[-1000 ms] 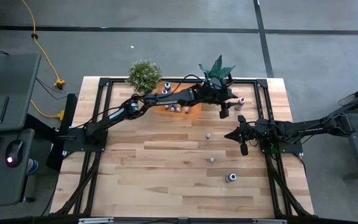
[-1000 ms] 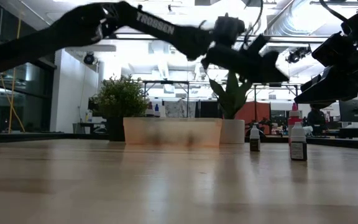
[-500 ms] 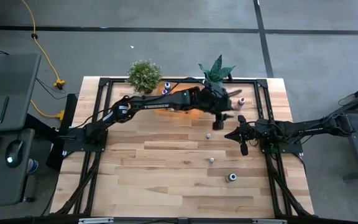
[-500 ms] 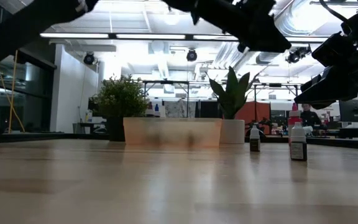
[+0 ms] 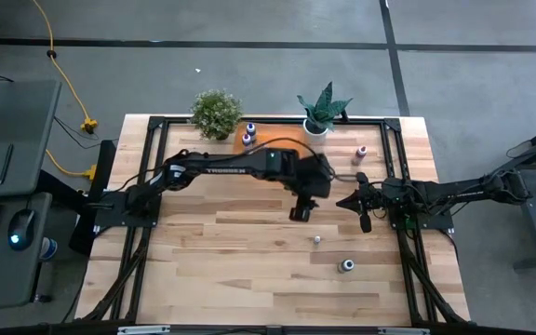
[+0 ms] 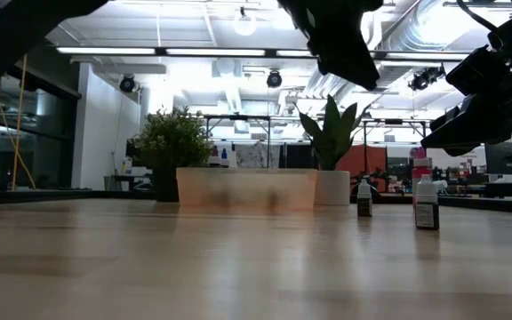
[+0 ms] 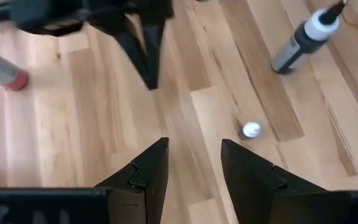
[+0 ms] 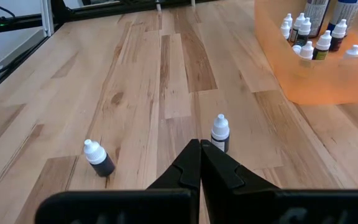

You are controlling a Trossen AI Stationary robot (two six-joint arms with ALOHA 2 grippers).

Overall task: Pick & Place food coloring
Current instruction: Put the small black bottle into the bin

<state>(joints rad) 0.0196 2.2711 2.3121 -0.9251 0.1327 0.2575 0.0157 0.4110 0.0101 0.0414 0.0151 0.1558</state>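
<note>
The fingers point(image 7: 250, 180) of the left gripper point(image 5: 301, 212) are held apart above a small bottle point(image 7: 251, 129) standing upright on the tabletop point(image 5: 231, 261). The right gripper point(image 8: 200, 163) is pressed shut.

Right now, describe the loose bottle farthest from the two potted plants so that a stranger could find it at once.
Start at the wooden table and go to the right pincer, shut above the right half. Beyond it, toward the front edge, two little bottles stand apart from each other. The one meant is the front bottle: it looks broader and darker than its pale neighbour.
</note>
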